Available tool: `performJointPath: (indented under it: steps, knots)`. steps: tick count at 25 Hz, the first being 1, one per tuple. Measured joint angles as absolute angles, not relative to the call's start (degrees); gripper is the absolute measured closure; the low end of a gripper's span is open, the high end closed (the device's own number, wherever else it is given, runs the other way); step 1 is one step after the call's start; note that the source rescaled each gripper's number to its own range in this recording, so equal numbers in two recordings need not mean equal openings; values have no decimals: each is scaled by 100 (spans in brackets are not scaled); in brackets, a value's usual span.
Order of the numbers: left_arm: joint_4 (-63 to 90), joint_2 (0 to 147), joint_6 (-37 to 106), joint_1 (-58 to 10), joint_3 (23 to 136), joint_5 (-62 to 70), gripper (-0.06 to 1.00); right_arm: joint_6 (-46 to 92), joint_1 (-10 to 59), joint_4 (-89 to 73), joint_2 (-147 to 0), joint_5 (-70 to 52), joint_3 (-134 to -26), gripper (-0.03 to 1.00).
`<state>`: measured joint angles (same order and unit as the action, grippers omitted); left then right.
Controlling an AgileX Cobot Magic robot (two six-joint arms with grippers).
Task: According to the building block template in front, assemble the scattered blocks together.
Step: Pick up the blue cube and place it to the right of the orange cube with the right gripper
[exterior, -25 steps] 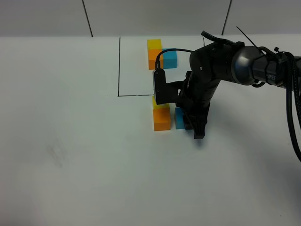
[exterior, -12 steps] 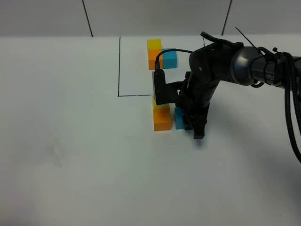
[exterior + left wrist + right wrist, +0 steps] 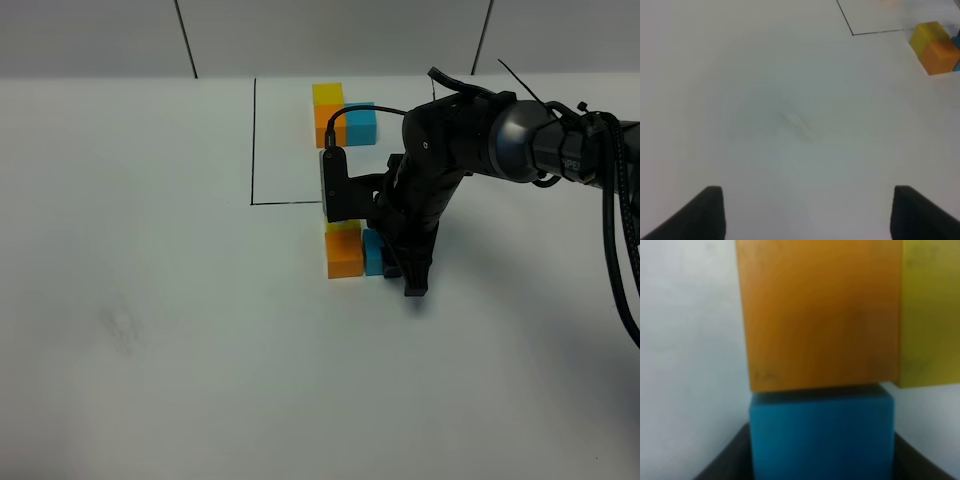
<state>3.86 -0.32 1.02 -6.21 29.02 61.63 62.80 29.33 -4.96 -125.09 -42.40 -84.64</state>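
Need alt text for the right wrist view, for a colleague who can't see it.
Close-up: a blue cube sits in front of the right gripper's shut dark fingers, its face against an orange cube. A yellow cube adjoins the orange one, all on a white table.

Right arm (image 3: 500, 135): enters from the right edge of the scene, extends leftward past the middle, and bends downward at the wrist. Right gripper (image 3: 392, 262): points down at the tabletop (image 3: 200, 350), fingers lowered to the surface and shut against a blue cube (image 3: 821, 437). Left gripper (image 3: 807, 215): two dark fingertips (image 3: 695, 212) spread well apart above bare tabletop, nothing between them.
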Motion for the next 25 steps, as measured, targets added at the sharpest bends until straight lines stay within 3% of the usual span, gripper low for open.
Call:
performJointPath:
  steps: [25]
  knots:
    - [386, -32, 102, -621, 2902, 6163, 44, 6280, 2933, -820, -12528, -4128, -8464, 93]
